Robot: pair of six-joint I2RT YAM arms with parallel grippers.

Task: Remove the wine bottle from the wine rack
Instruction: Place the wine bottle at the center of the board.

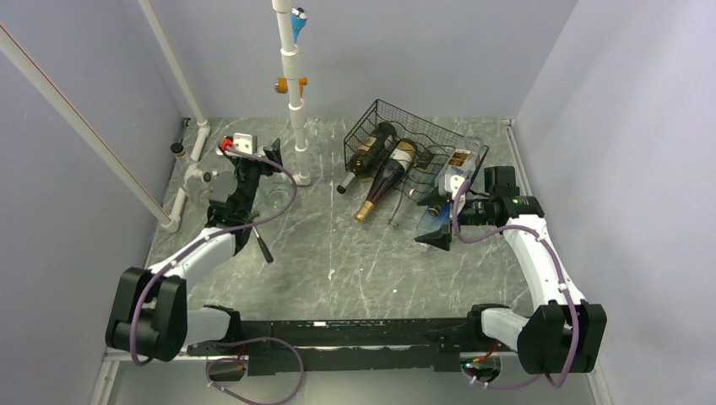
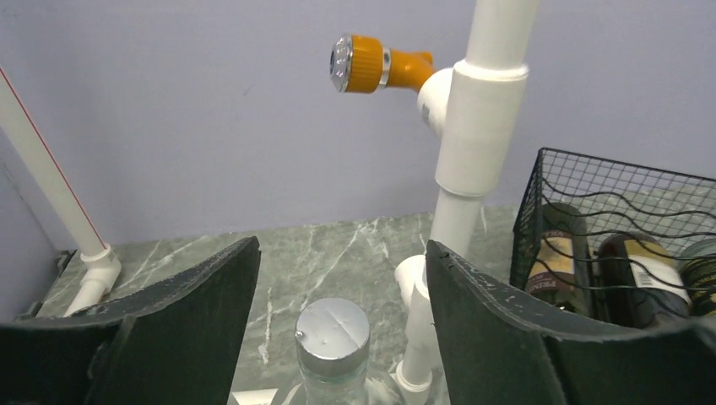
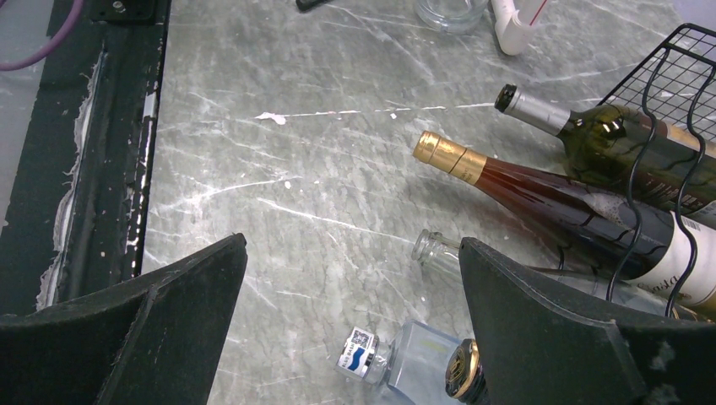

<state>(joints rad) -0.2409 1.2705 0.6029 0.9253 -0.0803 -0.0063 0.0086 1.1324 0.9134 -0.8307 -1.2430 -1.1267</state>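
The black wire wine rack (image 1: 405, 135) stands at the back right, seen also in the left wrist view (image 2: 625, 181) and right wrist view (image 3: 675, 59). Several bottles lie in it with necks poking forward: a dark green bottle (image 3: 608, 135), a gold-capped wine bottle (image 3: 540, 190), an open clear neck (image 3: 435, 251) and a clear bottle with a blue-white cap (image 3: 363, 354). My right gripper (image 3: 353, 240) hangs open in front of those necks (image 1: 435, 221). My left gripper (image 2: 342, 245) is open around an upright clear bottle with a silver cap (image 2: 332, 337), touching neither side.
A white pipe frame (image 1: 295, 101) with an orange fitting (image 2: 371, 66) rises just behind the left gripper. More white pipes (image 1: 181, 198) run along the left wall. Purple walls close in the marbled table (image 1: 338, 253) on three sides.
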